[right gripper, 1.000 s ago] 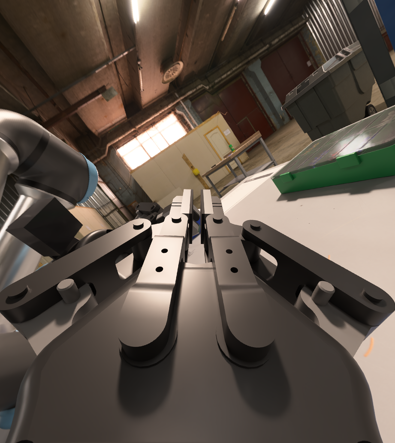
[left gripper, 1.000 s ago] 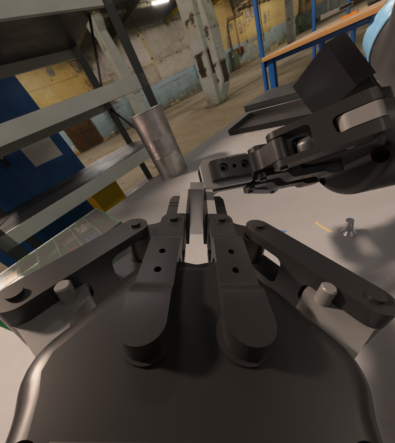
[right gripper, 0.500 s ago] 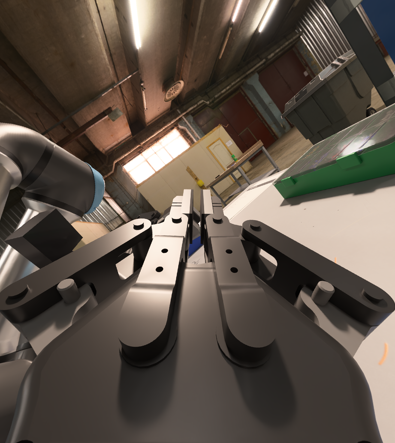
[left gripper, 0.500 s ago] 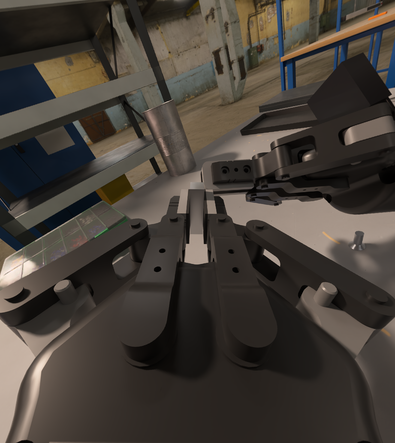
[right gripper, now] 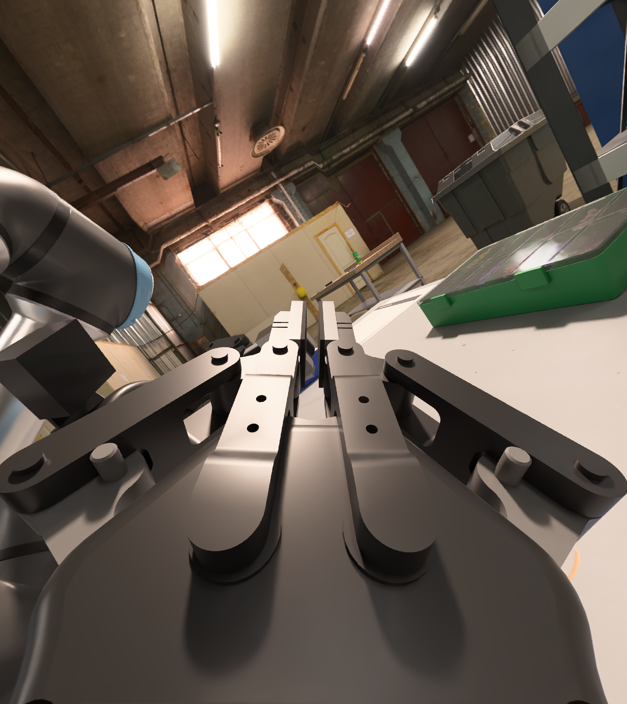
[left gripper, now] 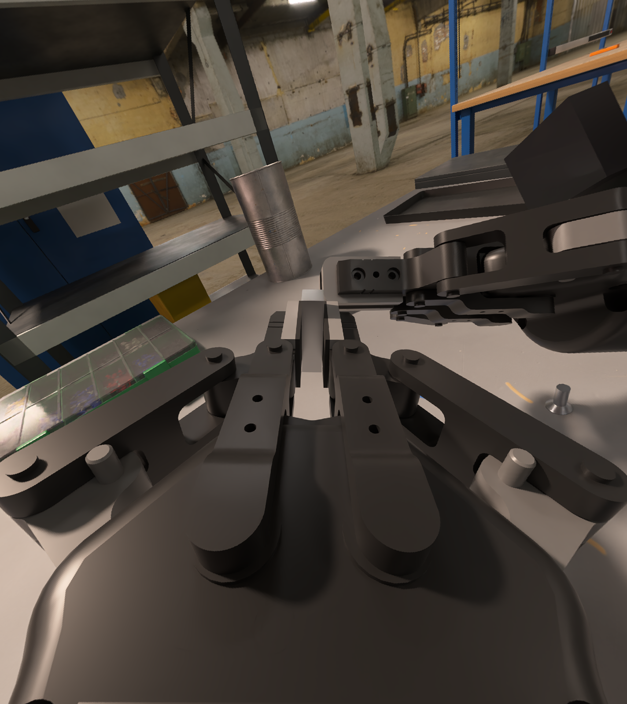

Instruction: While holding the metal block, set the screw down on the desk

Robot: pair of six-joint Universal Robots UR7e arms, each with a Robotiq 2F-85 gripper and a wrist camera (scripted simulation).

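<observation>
My left gripper (left gripper: 311, 324) is shut on the light grey metal block (left gripper: 311, 344), which stands upright between its pads just above the grey desk (left gripper: 437, 381). The small silver screw (left gripper: 559, 400) stands head down on the desk to the right, apart from both grippers. My right gripper (left gripper: 336, 291) reaches in from the right, just beyond the block's top. In the right wrist view the right gripper (right gripper: 313, 316) has its fingers almost together with only a narrow slit, and nothing shows between them.
A metal can (left gripper: 272, 224) stands at the desk's far edge. A green compartment box (left gripper: 75, 388) with a clear lid lies at the left; it also shows in the right wrist view (right gripper: 555, 282). A dark tray (left gripper: 456, 202) lies at the back right. Grey shelving (left gripper: 106, 171) rises at the left.
Both wrist views have drifted slightly, and the right one has tilted up a little. The block stays held, the screw stays on the desk, and the right gripper's fingers have not changed.
</observation>
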